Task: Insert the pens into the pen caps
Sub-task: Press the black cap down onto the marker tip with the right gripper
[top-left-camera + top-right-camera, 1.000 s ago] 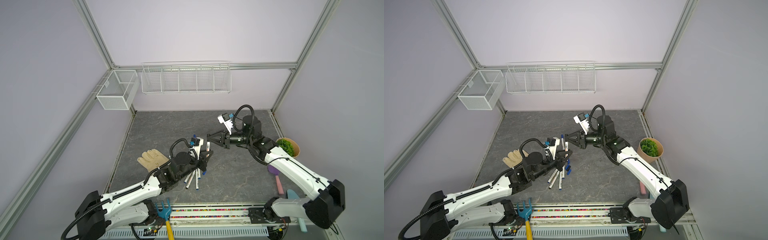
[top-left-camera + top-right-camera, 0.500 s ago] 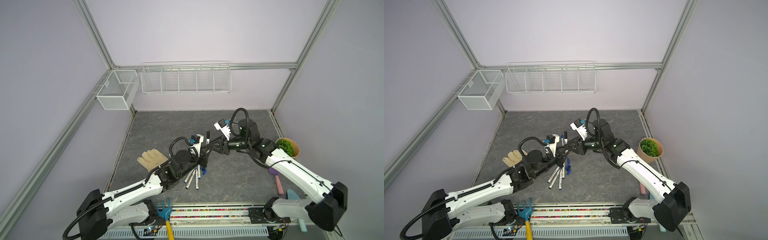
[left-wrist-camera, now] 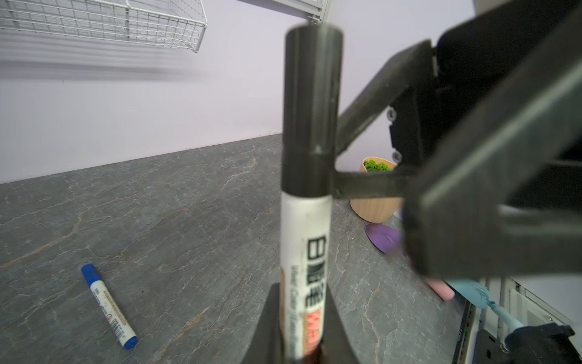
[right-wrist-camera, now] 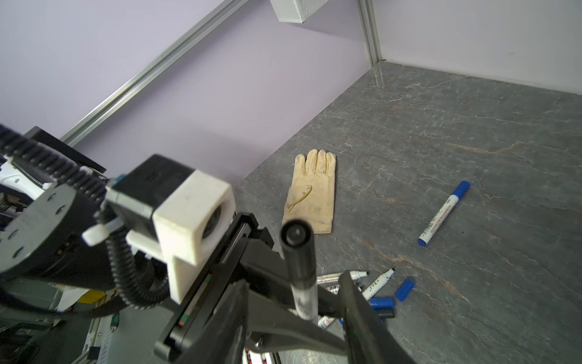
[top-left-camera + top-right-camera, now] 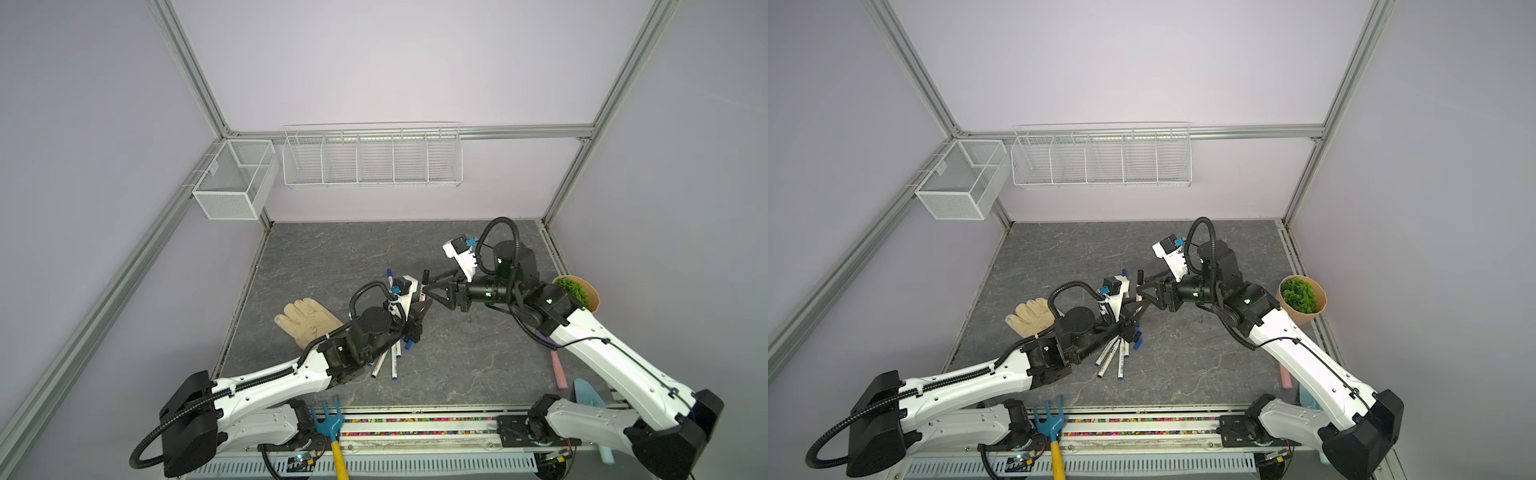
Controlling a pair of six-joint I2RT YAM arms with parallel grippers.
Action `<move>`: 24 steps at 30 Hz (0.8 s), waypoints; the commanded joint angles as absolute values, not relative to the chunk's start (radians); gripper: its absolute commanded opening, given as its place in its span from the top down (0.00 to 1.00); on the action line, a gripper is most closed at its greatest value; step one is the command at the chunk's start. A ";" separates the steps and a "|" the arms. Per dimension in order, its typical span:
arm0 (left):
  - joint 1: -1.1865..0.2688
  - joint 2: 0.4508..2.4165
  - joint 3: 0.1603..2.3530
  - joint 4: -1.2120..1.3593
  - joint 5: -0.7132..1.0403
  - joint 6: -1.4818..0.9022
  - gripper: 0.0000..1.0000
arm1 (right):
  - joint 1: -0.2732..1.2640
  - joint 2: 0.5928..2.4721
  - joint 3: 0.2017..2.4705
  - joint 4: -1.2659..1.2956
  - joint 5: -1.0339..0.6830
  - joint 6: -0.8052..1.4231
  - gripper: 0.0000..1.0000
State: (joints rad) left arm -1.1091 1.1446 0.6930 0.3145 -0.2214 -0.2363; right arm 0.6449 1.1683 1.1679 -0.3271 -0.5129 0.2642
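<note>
My left gripper (image 3: pixel 302 315) is shut on a white pen (image 3: pixel 305 252) and holds it upright above the table. A black pen cap (image 3: pixel 310 110) sits on the pen's top end and shows in both top views (image 5: pixel 424 276) (image 5: pixel 1140 275). My right gripper (image 4: pixel 293 280) is open, with a finger (image 4: pixel 352 293) on each side of the pen and a gap to it. Several uncapped pens (image 5: pixel 390 357) lie in a pile under the left wrist. Two loose blue caps (image 4: pixel 404 289) and a black one (image 4: pixel 385 313) lie beside them. A blue-capped pen (image 4: pixel 444 214) lies apart.
A beige glove (image 5: pixel 309 322) lies left of the left arm. At the right edge stand a potted plant (image 5: pixel 579 291), a pink stick (image 5: pixel 557 370) and a light-blue trowel (image 5: pixel 590 399). A blue garden fork (image 5: pixel 328 424) lies on the front rail. Wire baskets (image 5: pixel 372 160) hang on the back wall.
My right gripper moved down a little from the cap of the pen held upright by the left gripper and now has its jaws open. The black cap stays on the pen. The left gripper kept its grip.
</note>
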 commanded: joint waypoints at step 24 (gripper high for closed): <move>-1.123 1.141 0.665 0.574 -0.342 -0.240 1.00 | 0.632 1.321 1.129 -0.399 -0.770 0.266 0.93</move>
